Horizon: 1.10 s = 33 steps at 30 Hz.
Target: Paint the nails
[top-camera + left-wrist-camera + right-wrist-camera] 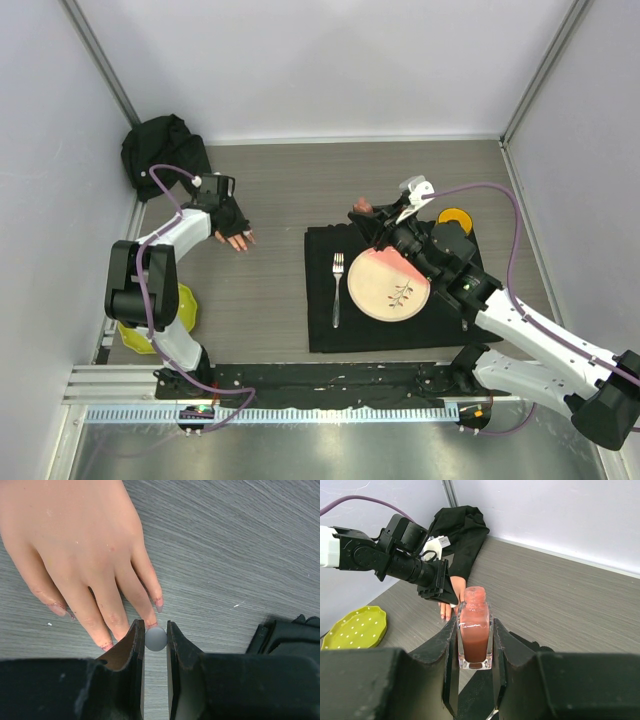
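At the left of the grey wood-grain table (240, 540), the pale pink mannequin hand (75, 545) is laid palm down. Its small pinkish-red nails (158, 603) are found just beyond the tips of the left gripper (155, 626). That gripper's fingers are pinched nearly together on a small grey rounded piece (156, 639), probably the brush handle, though no bristles can be seen. Because so small and round a piece is held only at the jaw tips, it could be twisted or squeezed out under pressure, and polish could then be smeared over the skin, where reddish marks are already seen beside the nails. The hand does not appear to be fastened, so it could be pushed aside by a heavy stroke. Well apart from it, near the far edge of the black mat (320, 330), the right gripper (475, 623) is clamped on an uncapped clear glass bottle of pinkish-red polish (474, 642). Should that wrist be tilted, polish could be spilled.
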Tool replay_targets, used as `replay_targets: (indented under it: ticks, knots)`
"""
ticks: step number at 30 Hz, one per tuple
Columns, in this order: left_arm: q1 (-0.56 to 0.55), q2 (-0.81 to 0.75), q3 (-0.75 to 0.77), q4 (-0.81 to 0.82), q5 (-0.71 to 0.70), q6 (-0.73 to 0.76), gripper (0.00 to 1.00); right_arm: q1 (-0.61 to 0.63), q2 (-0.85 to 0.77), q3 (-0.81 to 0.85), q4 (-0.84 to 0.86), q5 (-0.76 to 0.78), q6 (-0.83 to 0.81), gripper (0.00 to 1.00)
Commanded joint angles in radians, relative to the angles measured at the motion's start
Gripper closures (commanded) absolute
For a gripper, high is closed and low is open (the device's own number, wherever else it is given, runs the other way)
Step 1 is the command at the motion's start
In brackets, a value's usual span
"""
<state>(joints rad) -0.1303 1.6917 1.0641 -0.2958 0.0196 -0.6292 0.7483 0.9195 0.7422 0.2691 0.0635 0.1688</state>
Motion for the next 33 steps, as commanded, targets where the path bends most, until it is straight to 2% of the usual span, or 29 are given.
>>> replay_targets:
  ticks: [1,33]
  knots:
    - [0.009,0.008,0.027,0.046,-0.001,-0.010,1.00,-0.007,-0.028,0.005,0.067,-0.013,0.014,0.99]
    - [0.020,0.033,0.054,0.034,-0.012,-0.003,1.00,-0.012,-0.031,-0.001,0.076,-0.030,0.026,0.99]
